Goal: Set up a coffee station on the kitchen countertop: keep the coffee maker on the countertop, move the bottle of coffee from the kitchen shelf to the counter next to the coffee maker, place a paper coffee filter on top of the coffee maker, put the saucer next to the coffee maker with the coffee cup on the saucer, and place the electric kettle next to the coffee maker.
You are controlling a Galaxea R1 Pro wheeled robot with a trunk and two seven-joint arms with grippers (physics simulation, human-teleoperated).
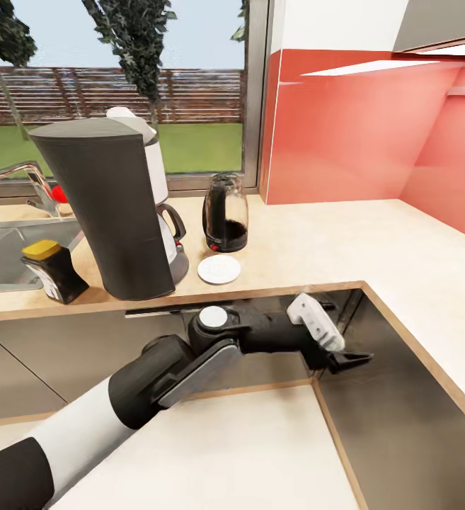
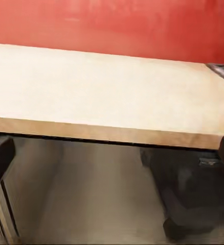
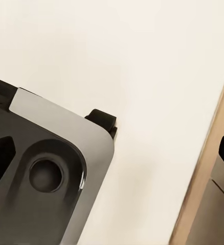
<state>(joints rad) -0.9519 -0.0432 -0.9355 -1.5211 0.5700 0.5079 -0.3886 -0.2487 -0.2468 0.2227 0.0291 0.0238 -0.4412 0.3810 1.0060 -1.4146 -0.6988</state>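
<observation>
Left gripper (image 1: 349,360) hangs low in front of the dark cabinets, below the table (image 1: 317,248) edge; can't tell its jaw state. Saucer (image 1: 219,269) sits bare beside the coffee maker (image 1: 108,205), up and left of that gripper; cup unseen.

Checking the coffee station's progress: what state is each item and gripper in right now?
coffee maker: upright on the countertop.
paper coffee filter: on top of the maker.
bottle of coffee: upright, lid on, beside the maker.
electric kettle: upright.
saucer: flat, no cup on it.
left gripper: holds nothing.
</observation>
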